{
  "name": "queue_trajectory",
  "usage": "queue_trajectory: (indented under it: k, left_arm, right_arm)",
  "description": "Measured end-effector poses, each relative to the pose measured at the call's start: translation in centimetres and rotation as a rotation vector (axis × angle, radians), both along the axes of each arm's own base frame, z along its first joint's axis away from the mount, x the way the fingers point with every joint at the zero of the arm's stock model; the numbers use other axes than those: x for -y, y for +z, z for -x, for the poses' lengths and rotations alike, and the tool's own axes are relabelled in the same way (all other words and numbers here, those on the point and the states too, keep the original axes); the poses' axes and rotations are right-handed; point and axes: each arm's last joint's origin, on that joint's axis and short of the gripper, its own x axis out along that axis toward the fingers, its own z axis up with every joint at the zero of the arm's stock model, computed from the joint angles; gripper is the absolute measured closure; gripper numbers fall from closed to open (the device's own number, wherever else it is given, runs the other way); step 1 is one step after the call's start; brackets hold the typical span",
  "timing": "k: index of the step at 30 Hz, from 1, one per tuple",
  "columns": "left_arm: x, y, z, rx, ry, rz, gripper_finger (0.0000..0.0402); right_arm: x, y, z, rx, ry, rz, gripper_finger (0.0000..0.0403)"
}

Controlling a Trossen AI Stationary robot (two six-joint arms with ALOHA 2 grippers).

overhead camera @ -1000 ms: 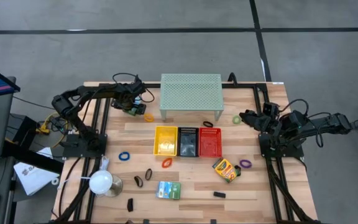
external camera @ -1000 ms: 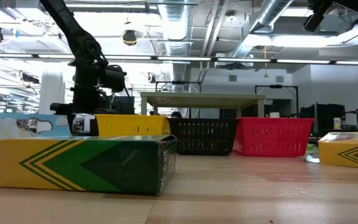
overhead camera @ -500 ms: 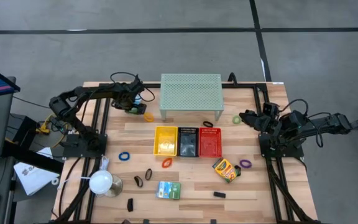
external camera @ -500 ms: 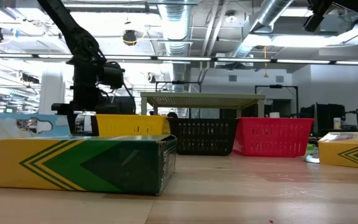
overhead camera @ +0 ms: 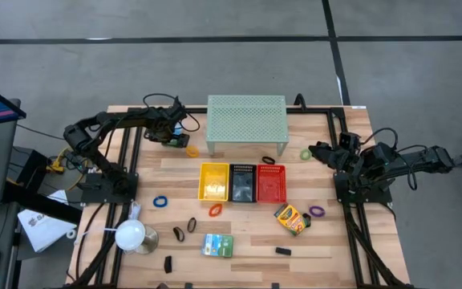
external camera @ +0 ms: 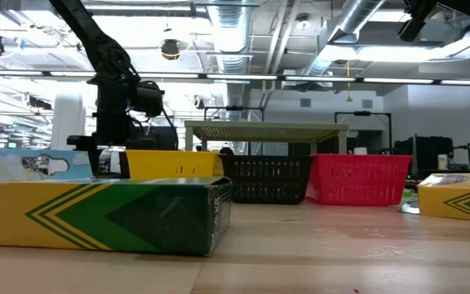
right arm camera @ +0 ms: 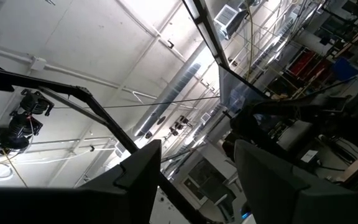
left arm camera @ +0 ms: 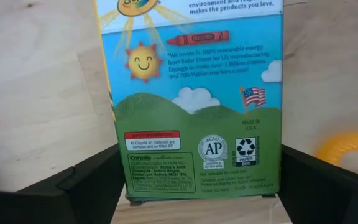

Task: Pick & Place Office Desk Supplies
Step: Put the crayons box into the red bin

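Observation:
A yellow-green crayon box lies flat on the table's far left with its printed back up. My left gripper points down over it, one finger on each long side. An orange ring lies on the wood just right of it. In the high view the gripper hides the box. My right gripper waits open at the table's right side, tipped up toward the ceiling, with nothing between its fingers. My left gripper has the crayon box between its two open fingers, not yet gripped, one on each long side, close to the box's barcode end. The fingers come from above, pointing down, and lie across the box. The box rests flat on the table.
Yellow, black and red bins stand mid-table before a pale green mesh shelf. Another crayon box, a green-white box, several rings, black clips and a white lamp lie nearer.

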Motion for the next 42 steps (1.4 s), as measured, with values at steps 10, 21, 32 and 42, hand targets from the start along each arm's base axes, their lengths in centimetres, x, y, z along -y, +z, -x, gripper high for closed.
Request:
queue_trajectory:
  k: [10, 21, 32, 42]
  left_arm:
    - [-0.1, 0.1, 0.0, 0.006, 0.019, -0.008, 0.0054]
    - [0.4, 0.1, -0.5, 0.042, 0.014, 0.02, 0.0054]
    - [1.1, 0.3, -1.2, 0.068, 0.007, 0.036, 0.0054]
    - [2.4, 5.3, -0.2, 0.272, 0.014, -0.06, 0.0054]
  right_arm:
    - [0.0, 0.0, 0.0, 0.0, 0.0, 0.0, 0.0202]
    - [0.0, 0.0, 0.0, 0.0, -0.003, 0.004, 0.0202]
    - [0.0, 0.0, 0.0, -0.001, -0.008, 0.005, 0.0202]
    - [0.1, 0.0, 0.0, -0.003, -0.027, 0.004, 0.0202]
